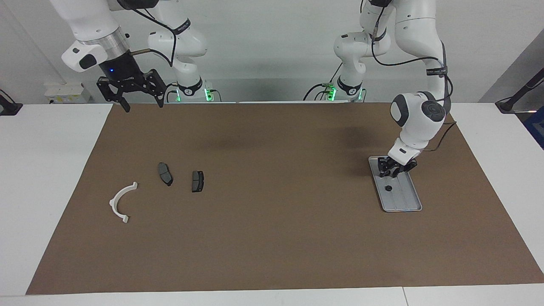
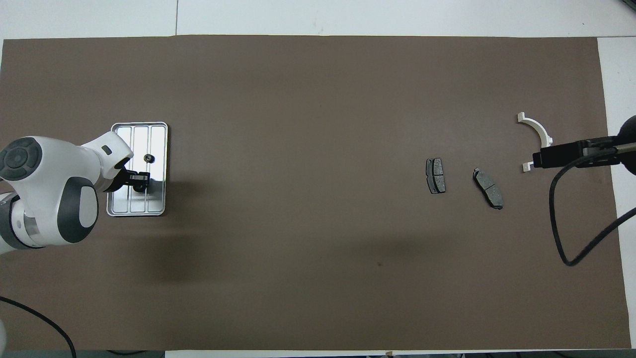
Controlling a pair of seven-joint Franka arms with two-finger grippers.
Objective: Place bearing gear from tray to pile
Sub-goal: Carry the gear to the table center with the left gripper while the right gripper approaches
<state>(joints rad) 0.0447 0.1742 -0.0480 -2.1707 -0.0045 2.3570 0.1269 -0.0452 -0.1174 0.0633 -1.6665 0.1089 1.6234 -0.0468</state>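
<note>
Bearing gear (image 1: pixel 388 187) sits loose in tray (image 1: pixel 410 203), right of frame centre. Left gripper (image 1: pixel 393 171) is low over the tray just above it; jaws about a third open, hold unreadable. Right gripper (image 1: pixel 142 103) waits open, empty, upper left. Gear likely small, rigid, light, apt to slip; pinch across rim.
</note>
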